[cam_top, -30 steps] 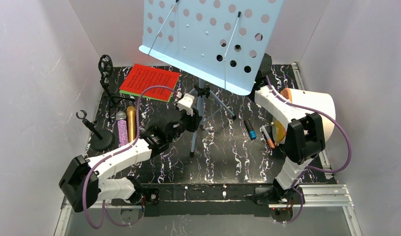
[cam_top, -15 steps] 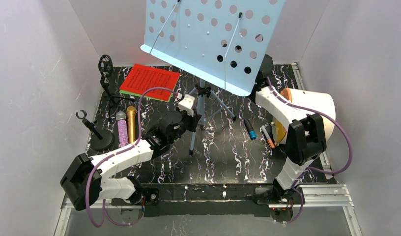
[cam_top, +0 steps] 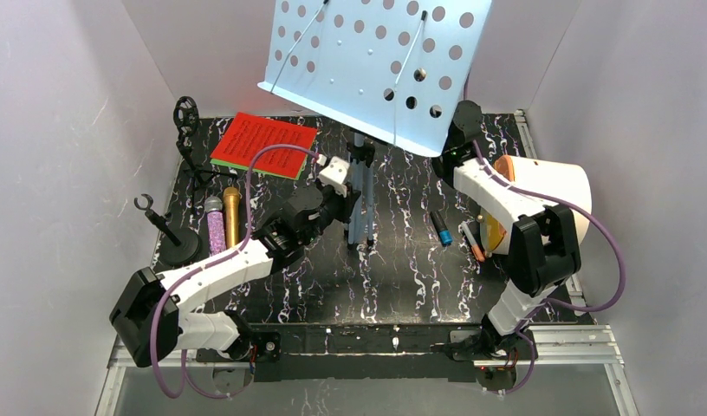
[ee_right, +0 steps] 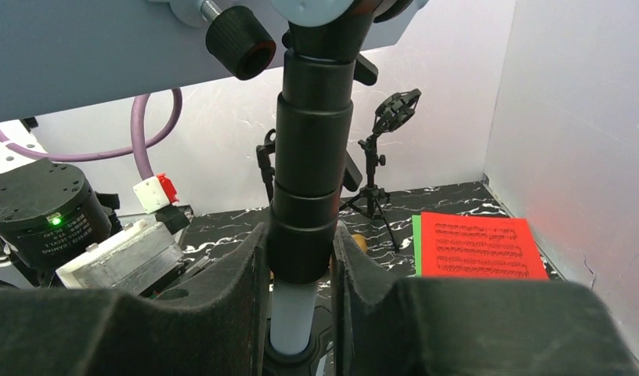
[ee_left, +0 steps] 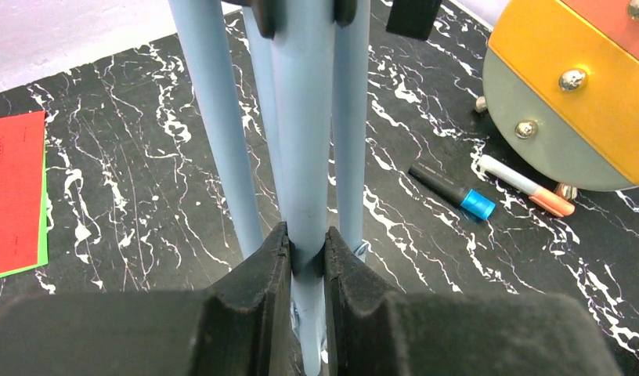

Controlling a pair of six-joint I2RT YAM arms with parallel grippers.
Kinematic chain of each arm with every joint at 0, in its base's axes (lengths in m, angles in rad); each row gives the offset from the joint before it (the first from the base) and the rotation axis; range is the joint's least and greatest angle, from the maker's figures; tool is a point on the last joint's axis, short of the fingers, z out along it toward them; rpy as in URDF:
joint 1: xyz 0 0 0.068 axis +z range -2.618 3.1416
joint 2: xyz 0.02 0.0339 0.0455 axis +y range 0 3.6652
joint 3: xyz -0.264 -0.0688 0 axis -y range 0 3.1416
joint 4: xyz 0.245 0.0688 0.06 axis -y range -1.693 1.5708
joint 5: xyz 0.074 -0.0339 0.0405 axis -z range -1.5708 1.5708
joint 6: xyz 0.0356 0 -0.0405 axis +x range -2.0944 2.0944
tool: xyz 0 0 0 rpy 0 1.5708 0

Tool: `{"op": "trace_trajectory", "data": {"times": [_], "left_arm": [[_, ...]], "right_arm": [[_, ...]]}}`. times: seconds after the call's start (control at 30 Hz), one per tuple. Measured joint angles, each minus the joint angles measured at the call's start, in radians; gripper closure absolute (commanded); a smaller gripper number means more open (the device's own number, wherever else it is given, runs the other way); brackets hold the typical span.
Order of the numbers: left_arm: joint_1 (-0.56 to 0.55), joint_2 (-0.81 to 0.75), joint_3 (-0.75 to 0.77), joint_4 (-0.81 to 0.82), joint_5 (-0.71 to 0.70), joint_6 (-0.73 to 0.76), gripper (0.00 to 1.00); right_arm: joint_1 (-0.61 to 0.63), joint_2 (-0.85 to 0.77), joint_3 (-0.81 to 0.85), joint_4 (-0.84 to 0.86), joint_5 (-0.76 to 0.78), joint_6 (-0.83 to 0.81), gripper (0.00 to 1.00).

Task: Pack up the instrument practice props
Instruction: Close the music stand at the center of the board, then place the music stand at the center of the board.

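At the middle of the black marbled table [cam_top: 402, 269], the pale blue rack [cam_top: 376, 61] is held by both arms, its legs [ee_left: 214, 117] gathered close alongside the centre tube. The left claw [ee_left: 307, 258] is clamped on one of the legs, low down. The right claw [ee_right: 301, 258] is clamped on the black collar of the post, just under the perforated desk. On the left side of the table lie the red and green sheets [cam_top: 265, 145], with the gold mic [cam_top: 232, 218] just beside the purple mic [cam_top: 216, 230]. The black mounts [cam_top: 187, 117] stand nearby.
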Motion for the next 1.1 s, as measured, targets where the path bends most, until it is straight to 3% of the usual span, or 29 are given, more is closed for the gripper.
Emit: {"op": "trace_trajectory", "data": {"times": [0.13,0.23,0.3,0.5,0.67,0.83,1.1], "left_arm": [[-0.001,0.0,0.002,-0.021,0.007,0.0,1.0],[-0.002,0.0,0.0,-0.029,0.011,0.0,0.88],[-0.003,-0.001,-0.018,-0.005,0.013,0.0,0.77],[-0.003,-0.081,-0.085,0.154,0.0,-0.02,0.31],[-0.001,-0.177,-0.098,0.233,0.0,-0.035,0.09],[0.0,-0.152,-0.098,0.24,0.001,-0.032,0.03],[0.0,0.013,-0.088,0.238,-0.028,-0.02,0.02]], "right_arm": [[0.002,-0.031,-0.054,0.012,0.024,0.0,0.99],[0.005,-0.053,-0.101,0.047,0.041,-0.003,0.99],[0.006,-0.065,-0.121,0.062,0.05,-0.005,0.99],[0.018,-0.086,-0.157,0.098,0.048,-0.014,0.99],[0.027,-0.088,-0.159,0.109,0.044,-0.021,0.99],[0.029,-0.088,-0.16,0.109,0.045,-0.025,0.99],[0.029,-0.089,-0.171,0.114,0.071,-0.025,0.99]]}}
